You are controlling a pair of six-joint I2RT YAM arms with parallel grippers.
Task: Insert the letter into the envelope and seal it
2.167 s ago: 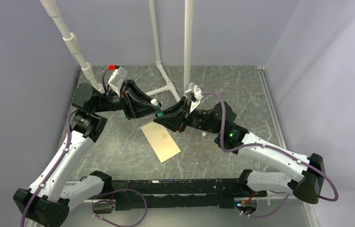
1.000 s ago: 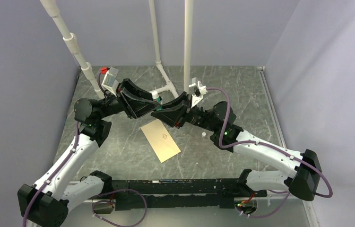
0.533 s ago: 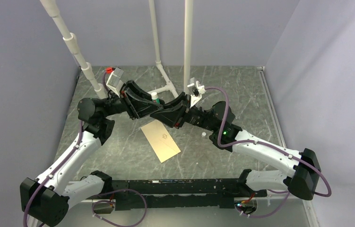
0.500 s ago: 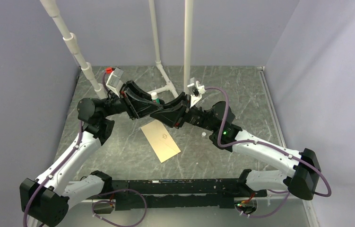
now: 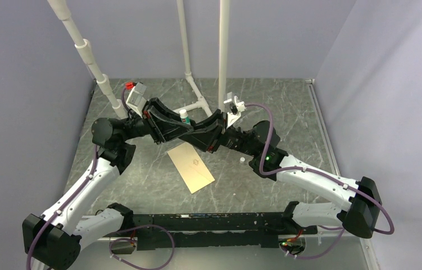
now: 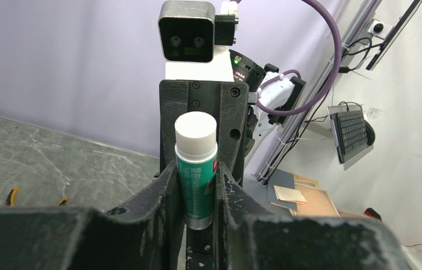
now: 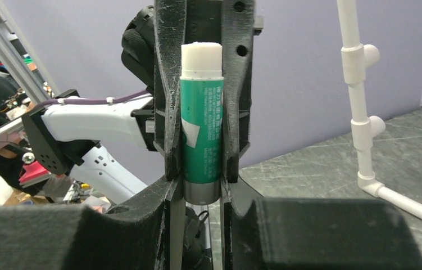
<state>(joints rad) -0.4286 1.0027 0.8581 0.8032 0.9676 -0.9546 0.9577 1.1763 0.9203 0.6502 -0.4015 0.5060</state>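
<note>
Envelope [image 5: 191, 167] lies flat on the table [image 5: 287, 112], near the glue stick [image 5: 183, 116] held aloft; letter unseen. Left wrist: left gripper [image 6: 196, 188] clamps the glue stick. Right wrist: right gripper [image 7: 202, 191] clamps it too. You appear to be at the sealing step; the glue stick is already uncapped.

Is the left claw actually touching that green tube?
Touching. The left wrist view shows the left gripper closed against both sides of the glue stick, no gap.

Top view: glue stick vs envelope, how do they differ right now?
The glue stick is a green tube with its white glue end bare; the envelope is a flat tan rectangle. The glue stick is held aloft between the left gripper and right gripper; the envelope lies flat below, ungripped.
</note>
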